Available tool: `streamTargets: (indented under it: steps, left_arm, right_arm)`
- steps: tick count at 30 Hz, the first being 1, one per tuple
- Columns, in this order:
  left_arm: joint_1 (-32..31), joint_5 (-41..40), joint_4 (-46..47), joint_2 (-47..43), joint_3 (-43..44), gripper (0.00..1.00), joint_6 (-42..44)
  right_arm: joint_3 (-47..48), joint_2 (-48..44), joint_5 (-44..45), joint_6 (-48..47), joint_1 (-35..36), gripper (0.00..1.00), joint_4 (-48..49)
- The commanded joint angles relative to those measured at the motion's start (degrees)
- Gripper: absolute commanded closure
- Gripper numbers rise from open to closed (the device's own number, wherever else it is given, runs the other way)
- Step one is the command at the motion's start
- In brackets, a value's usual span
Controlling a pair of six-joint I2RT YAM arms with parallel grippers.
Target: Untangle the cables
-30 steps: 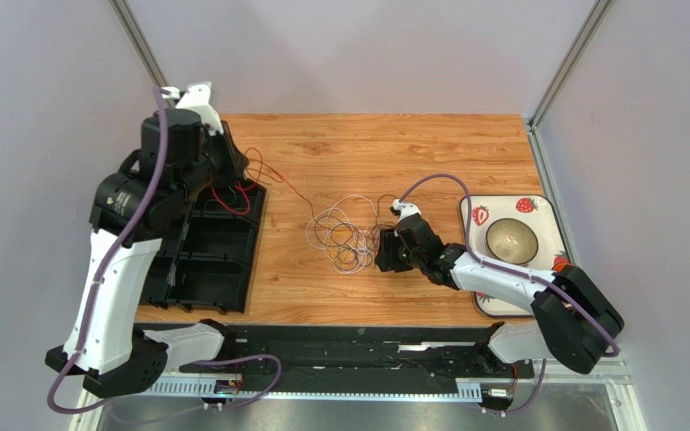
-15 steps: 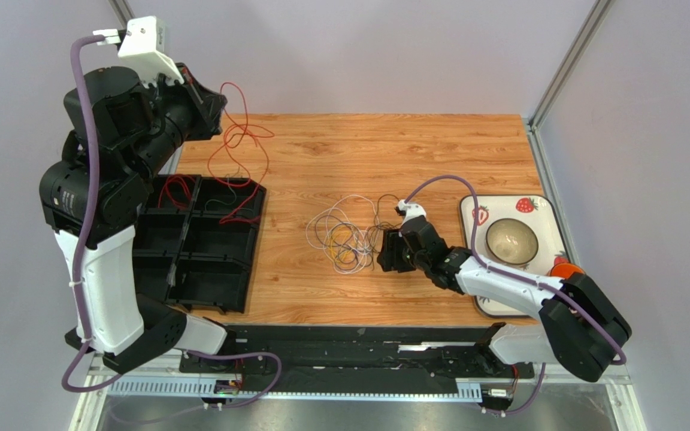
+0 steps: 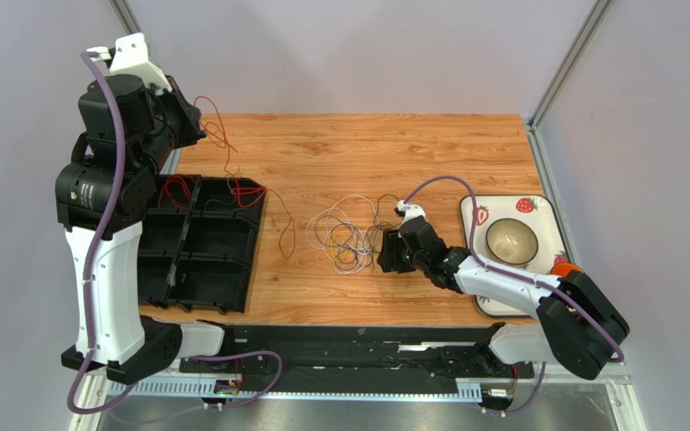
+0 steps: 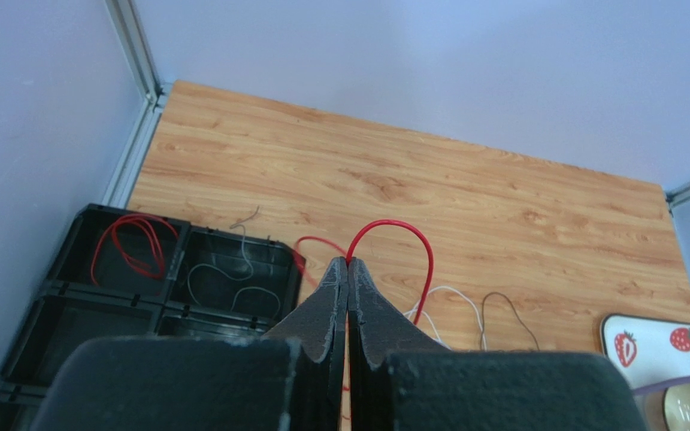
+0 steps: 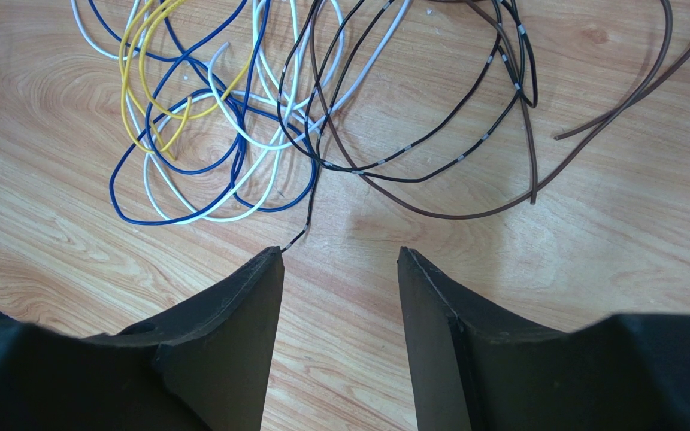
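Our left claw is pinched shut on a red cable, held high above the far left corner of the worktop. From its tip the cable loops out and trails down past the far right corner of the black tray onto the wood. Our right claw stands partly open with nothing between its jaws, low over the worktop just right of the other cables, a loose mid-worktop tangle of blue, white, yellow, black and brown loops. One black end lies almost at one finger, and a strawberry plate with a bowl sits further right.
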Motion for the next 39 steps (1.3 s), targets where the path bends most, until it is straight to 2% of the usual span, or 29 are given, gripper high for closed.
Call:
streamTargets:
  steps: [1,4,9,15,18,23,26,30,39]
  left_arm:
    - [2.2,0.6,3.6,-0.1,-0.2,1.0,0.3]
    - [5.0,-0.7,4.5,-0.5,-1.1,1.0,0.4]
    - [11.7,2.2,11.1,-1.2,-4.5,1.0,-1.7]
    - [23.0,4.7,15.9,2.9,-8.6,1.0,-6.0]
    - [26.4,5.2,17.9,4.6,-12.0,1.0,-6.8]
    - [27.3,-2.0,24.3,5.3,-21.8,1.0,-5.6]
    - [28.3,-2.8,26.3,6.5,-25.3,1.0,-5.8]
    - [30.8,-3.5,27.9,9.7,-27.1,1.0,-6.0]
    - [36.3,1.1,29.7,17.1,-27.6,1.0,-6.3]
  right_arm:
    - [1.3,0.0,1.0,0.4,-0.2,0.46,2.0]
    - [1.3,0.2,0.8,0.3,-0.1,0.47,2.1]
    - [1.5,0.5,0.5,0.2,-0.1,0.47,2.2]
    - [1.5,0.5,0.3,0.2,-0.1,0.47,2.2]
    - [1.6,0.9,0.0,0.1,-0.1,0.47,2.2]
    - [2.2,1.7,-0.7,-0.2,-0.1,0.47,1.9]
    - [2.5,2.2,-0.9,-0.4,-0.2,0.47,1.6]
    - [3.1,2.9,-1.1,-0.5,-0.1,0.48,1.3]
    - [5.3,5.7,-1.3,-0.5,-0.1,0.48,-0.7]
